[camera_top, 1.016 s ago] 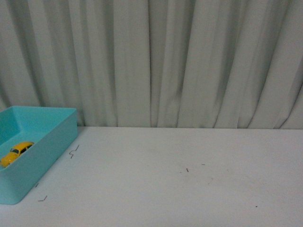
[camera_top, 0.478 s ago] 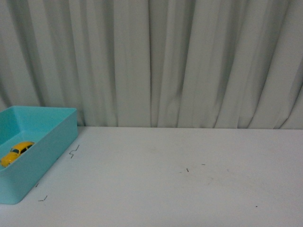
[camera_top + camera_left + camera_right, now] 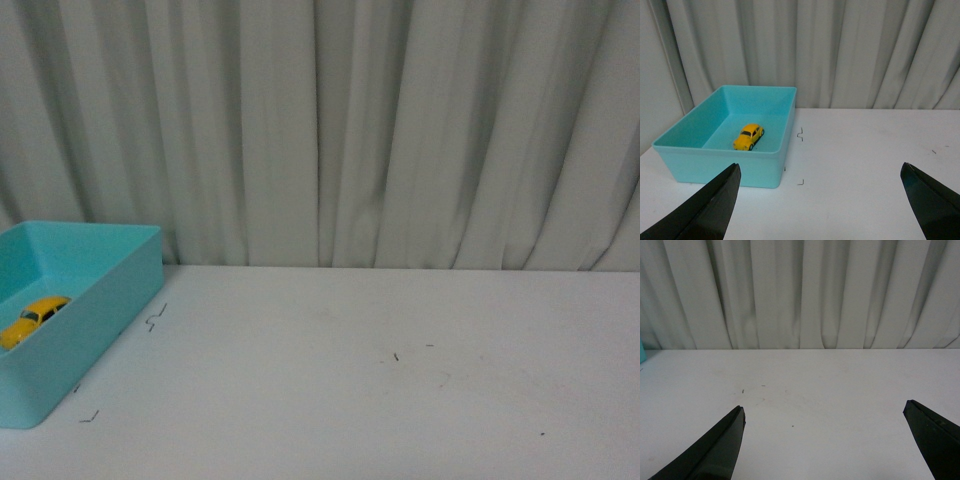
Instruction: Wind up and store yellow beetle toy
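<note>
The yellow beetle toy [image 3: 33, 316] lies inside the turquoise bin [image 3: 110, 290] at the table's far left. In the left wrist view the toy [image 3: 748, 137] rests on the floor of the bin [image 3: 760, 167], wheels down. My left gripper [image 3: 820, 172] is open and empty, held back from the bin, its black fingertips [image 3: 715, 205] wide apart. My right gripper [image 3: 824, 412] is open and empty above bare white table, far from the bin. Neither arm shows in the front view.
A white table [image 3: 400, 400] with small dark marks [image 3: 155, 320] beside the bin. A grey-white curtain [image 3: 380, 130] hangs along the table's far edge. A sliver of the bin shows at the edge of the right wrist view [image 3: 642, 351].
The front view has shifted very slightly; the toy and bin stay in place relative to each other.
</note>
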{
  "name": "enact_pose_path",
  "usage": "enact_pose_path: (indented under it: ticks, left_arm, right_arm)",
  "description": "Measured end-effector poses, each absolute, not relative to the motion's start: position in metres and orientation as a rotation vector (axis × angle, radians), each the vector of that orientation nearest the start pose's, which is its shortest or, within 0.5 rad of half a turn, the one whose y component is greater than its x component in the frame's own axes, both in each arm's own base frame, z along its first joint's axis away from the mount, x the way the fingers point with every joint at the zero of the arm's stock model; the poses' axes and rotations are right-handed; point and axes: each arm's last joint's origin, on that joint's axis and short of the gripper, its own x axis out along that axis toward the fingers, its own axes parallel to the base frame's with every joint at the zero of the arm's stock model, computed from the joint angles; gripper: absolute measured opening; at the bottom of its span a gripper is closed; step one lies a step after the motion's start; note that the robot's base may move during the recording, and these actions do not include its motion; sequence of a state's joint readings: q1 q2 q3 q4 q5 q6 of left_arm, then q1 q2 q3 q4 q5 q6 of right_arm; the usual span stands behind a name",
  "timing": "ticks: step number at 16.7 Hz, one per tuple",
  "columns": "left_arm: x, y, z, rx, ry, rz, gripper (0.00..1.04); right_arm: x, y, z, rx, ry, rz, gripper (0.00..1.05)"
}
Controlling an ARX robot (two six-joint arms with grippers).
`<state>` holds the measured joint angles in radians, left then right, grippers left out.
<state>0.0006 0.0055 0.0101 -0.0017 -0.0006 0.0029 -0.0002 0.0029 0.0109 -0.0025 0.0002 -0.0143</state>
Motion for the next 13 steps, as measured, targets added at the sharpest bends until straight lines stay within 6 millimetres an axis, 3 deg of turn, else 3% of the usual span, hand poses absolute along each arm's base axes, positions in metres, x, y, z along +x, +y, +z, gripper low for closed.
enact_pose_path:
  ticks: [13]
  left_arm:
    - [0.0974,0.0001,0.1663,0.002,-0.002,0.002,0.98]
  right_arm:
    - [0.0972,0.0,0.1667,-0.014,-0.005,0.0,0.98]
